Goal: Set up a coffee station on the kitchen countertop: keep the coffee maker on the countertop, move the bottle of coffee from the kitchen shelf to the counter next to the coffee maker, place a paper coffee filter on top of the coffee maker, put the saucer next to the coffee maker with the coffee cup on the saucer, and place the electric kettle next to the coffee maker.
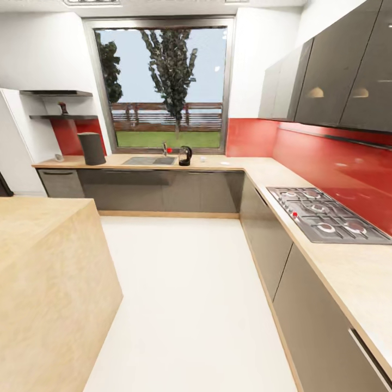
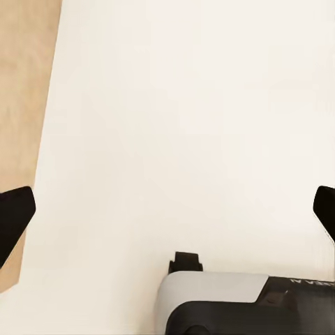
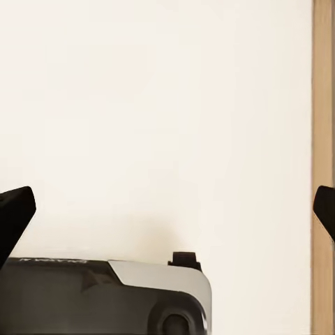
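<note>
The electric kettle [image 1: 185,155] is standing on the far countertop [image 1: 239,163] under the window [image 1: 163,87], just beside the sink [image 1: 148,160] — black, upright. Further along that counter a tall dark cylinder [image 1: 91,148] is sitting near the corner, below two wall shelves [image 1: 62,116]; a small dark item on the lower shelf is too small to identify. A gas hob [image 1: 326,213] is lying in the side counter. Both tools are hanging over pale floor [image 1: 185,305] — left gripper [image 2: 167,216] and right gripper [image 3: 167,216] each spread wide, holding nothing.
</note>
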Available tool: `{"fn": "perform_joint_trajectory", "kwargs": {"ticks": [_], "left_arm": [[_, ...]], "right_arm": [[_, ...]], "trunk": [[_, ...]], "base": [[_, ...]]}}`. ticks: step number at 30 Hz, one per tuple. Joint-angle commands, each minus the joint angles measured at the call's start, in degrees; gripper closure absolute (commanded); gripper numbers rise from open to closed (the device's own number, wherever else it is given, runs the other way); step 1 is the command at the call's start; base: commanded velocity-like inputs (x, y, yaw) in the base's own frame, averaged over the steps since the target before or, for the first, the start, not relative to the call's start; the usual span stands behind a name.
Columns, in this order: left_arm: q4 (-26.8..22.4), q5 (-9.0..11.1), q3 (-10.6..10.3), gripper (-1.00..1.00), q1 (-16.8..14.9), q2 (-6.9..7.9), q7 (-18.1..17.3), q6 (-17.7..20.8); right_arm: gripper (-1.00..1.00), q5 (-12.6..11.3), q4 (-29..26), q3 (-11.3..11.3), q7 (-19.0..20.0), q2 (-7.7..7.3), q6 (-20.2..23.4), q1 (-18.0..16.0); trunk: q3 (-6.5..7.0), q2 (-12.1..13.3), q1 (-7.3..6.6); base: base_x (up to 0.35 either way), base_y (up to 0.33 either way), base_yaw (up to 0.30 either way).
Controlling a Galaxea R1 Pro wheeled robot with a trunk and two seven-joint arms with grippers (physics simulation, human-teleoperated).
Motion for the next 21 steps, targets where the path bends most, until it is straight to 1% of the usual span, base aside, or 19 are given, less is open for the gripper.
{"fn": "perform_joint_trajectory", "kwargs": {"ticks": [1, 6, 21], "left_arm": [[0.03, 0.37, 0.02, -1.00, -0.04, 0.00, 0.01, -0.17], [0.06, 0.37, -0.05, -1.00, -0.04, 0.01, 0.02, -0.17], [0.07, 0.37, 0.03, -1.00, -0.04, 0.10, 0.01, -0.17]], "right_arm": [[-1.00, -0.05, 0.12, -0.04, 0.24, -0.01, -0.13, -0.01], [-1.00, -0.04, 0.38, -0.02, 0.25, 0.00, -0.11, -0.01], [-1.00, -0.13, 0.19, -0.04, 0.38, -0.20, -0.62, -0.01]], "trunk": [[-0.02, -0.10, 0.07], [0.23, -0.10, 0.07], [0.26, -0.10, 0.07]], "base": [[0.335, 0.000, 0.000], [0.335, 0.000, 0.000], [0.335, 0.000, 0.000]]}}
